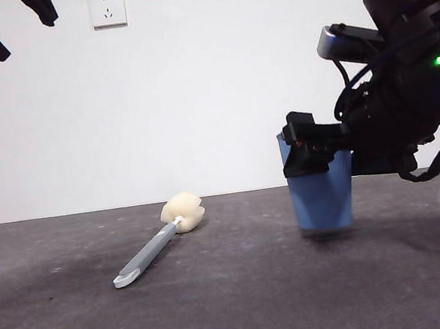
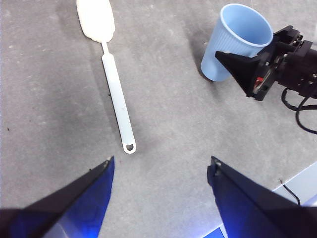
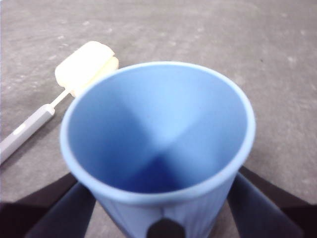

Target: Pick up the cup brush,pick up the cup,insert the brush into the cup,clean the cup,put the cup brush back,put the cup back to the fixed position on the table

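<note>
The blue ribbed cup (image 1: 322, 200) is held just above the right of the table (image 1: 240, 316). My right gripper (image 1: 308, 153) is shut on the cup, one jaw on each side of its upper half. The right wrist view looks straight down into the empty cup (image 3: 158, 129). The cup brush (image 1: 158, 246) lies flat on the table left of the cup (image 2: 237, 34), its cream sponge head toward the wall. My left gripper (image 2: 161, 161) hangs open high above the handle end of the brush (image 2: 116, 94), holding nothing, and shows as black tips (image 1: 25, 36) at the top left corner.
A white wall socket (image 1: 107, 8) sits high on the wall behind. A pale edge (image 2: 302, 188) with a black cable (image 2: 302, 121) runs along the table's side near the right arm.
</note>
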Controlling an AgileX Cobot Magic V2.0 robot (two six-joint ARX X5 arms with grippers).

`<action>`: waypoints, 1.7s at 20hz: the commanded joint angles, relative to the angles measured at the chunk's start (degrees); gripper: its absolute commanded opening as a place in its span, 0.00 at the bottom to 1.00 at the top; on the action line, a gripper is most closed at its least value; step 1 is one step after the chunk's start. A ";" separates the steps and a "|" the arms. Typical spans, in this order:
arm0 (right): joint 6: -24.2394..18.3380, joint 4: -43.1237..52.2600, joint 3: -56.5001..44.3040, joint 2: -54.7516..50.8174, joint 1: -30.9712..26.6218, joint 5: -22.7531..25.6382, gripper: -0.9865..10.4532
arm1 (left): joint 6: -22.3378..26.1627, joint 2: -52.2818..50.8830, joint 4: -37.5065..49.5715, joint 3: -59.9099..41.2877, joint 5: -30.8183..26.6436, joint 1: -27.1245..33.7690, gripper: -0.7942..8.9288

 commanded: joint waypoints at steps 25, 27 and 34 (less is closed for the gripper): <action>-1.01 -15.50 -0.37 -12.04 -0.28 -2.84 0.48 | 0.68 -0.04 -1.46 -0.26 -0.02 -0.96 0.41; -0.59 -23.76 -0.35 -18.82 -0.20 -2.93 0.48 | 0.76 -0.04 -1.81 -0.26 0.07 -0.96 0.41; 3.89 -66.23 4.63 -44.50 5.09 -7.56 0.47 | 7.85 -0.04 -6.29 -0.26 1.01 -0.96 0.40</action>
